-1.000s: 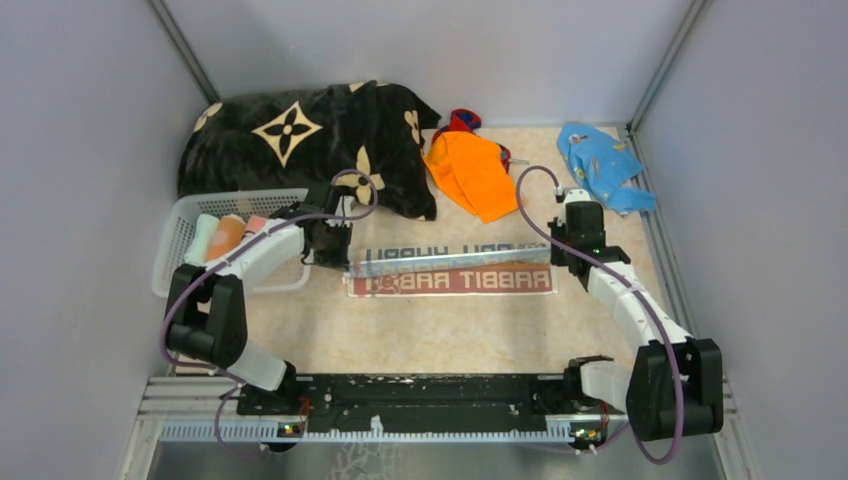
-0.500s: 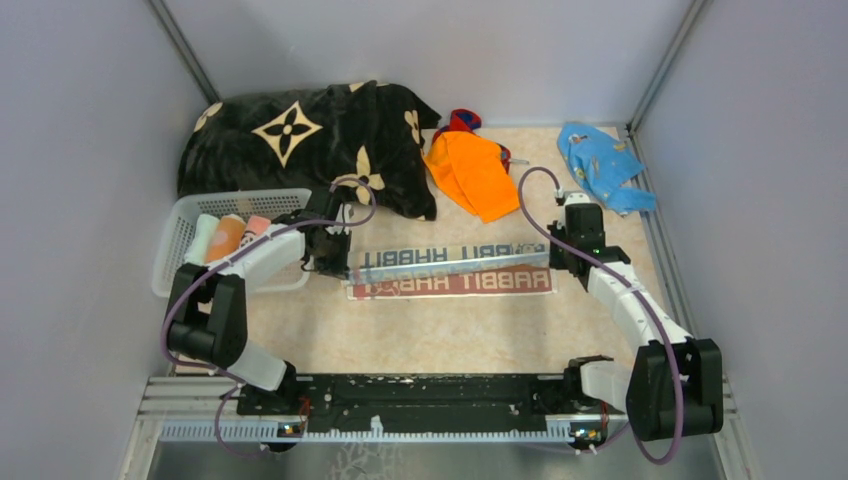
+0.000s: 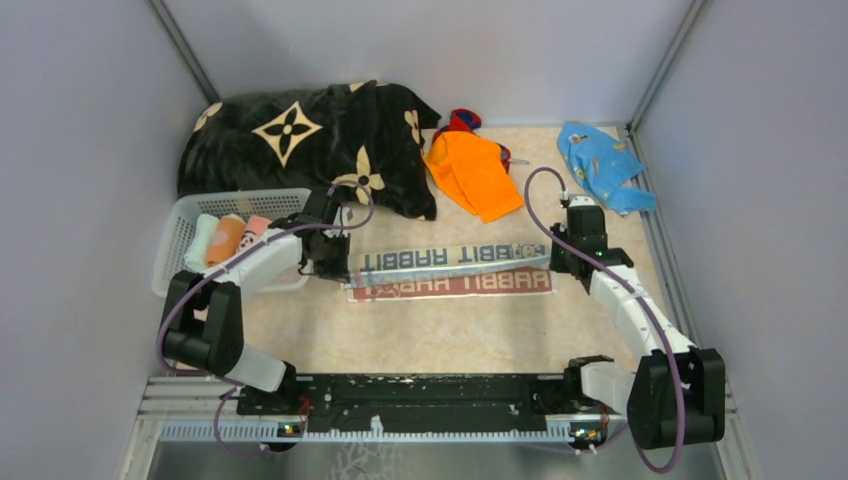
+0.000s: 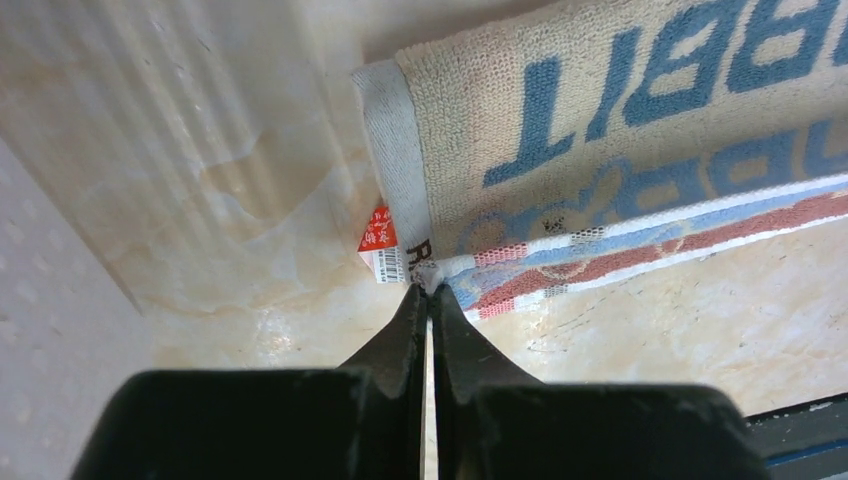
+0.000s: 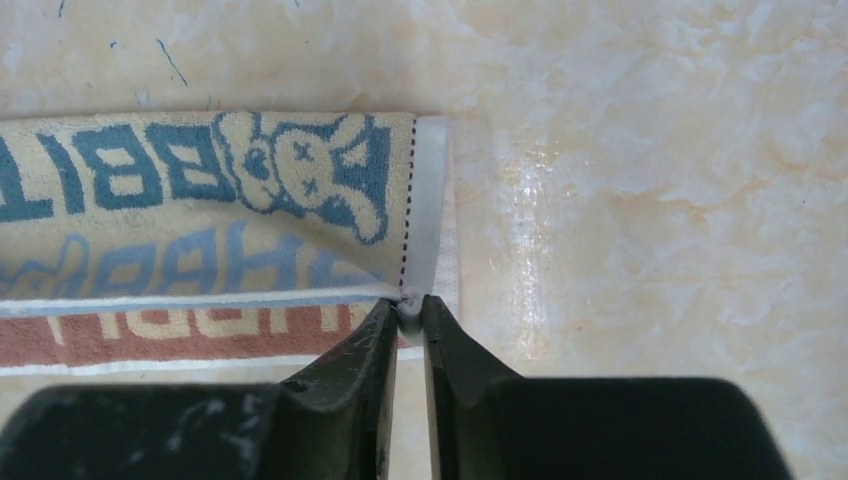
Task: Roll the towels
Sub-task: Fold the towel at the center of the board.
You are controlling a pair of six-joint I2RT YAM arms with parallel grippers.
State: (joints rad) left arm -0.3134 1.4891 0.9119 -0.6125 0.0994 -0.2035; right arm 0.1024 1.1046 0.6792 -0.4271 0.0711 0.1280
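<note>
Robotics lab test cell: boxed in by plain pale grey panel walls (image 3: pixel 80 150) on slim aluminium corner posts (image 3: pixel 181 45), floored with beige marble-patterned tabletop (image 3: pixel 450 330), edged in front by ribbed aluminium mounting rail (image 3: pixel 420 431).

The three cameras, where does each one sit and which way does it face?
Top external: above and behind the bases, looking down on the table; left arm and right arm show whole.
Left wrist: on that arm's wrist, looking down the left gripper and its shut fingers at one corner of the RABBIT towel.
Right wrist: likewise, the right gripper at the towel's opposite end.
Shared: all three show that towel.
</note>
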